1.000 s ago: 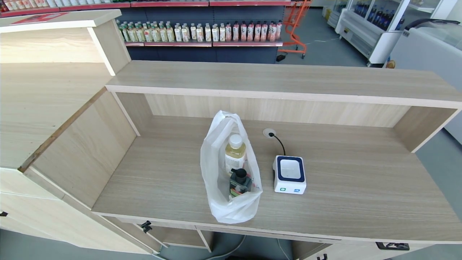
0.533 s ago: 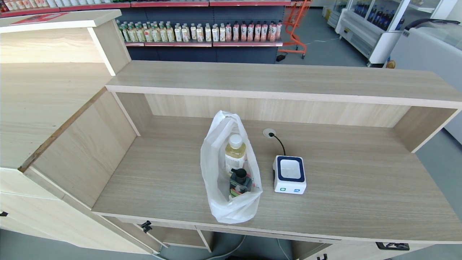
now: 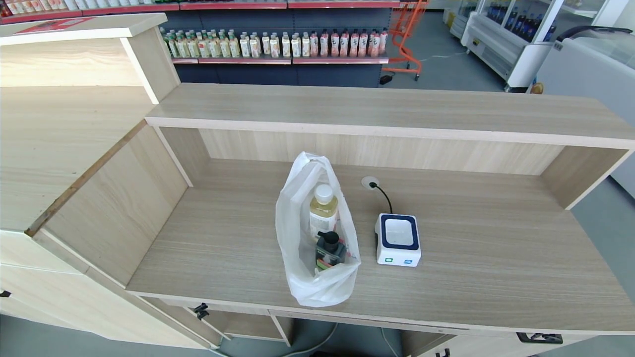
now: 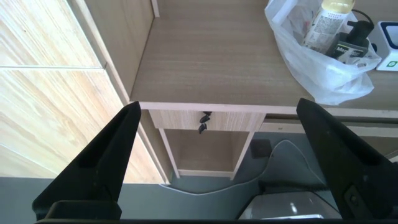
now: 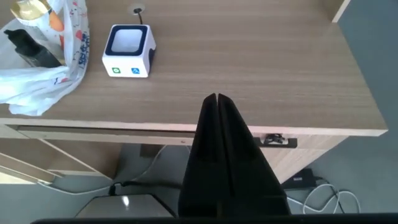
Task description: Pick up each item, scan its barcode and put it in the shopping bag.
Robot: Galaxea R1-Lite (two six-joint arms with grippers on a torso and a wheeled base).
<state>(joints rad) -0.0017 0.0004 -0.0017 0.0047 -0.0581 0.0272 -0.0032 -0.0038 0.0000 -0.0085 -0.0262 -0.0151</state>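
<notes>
The left gripper (image 4: pixel 219 104) hangs out past the front edge of the worktop (image 3: pixel 496 258), jaws spread wide and empty; the right gripper (image 5: pixel 216 99) sits off the same edge, jaws pressed together on nothing; the shopping bag (image 3: pixel 290 238) stands open-mouthed just beside the scanner (image 3: pixel 398 239), likely so scanned goods drop straight in; a pale bottle (image 3: pixel 323 208) and a dark pump-top item (image 3: pixel 329 248) sit inside it; with both bagged, the task looks finished, which would explain the arms parked clear.
</notes>
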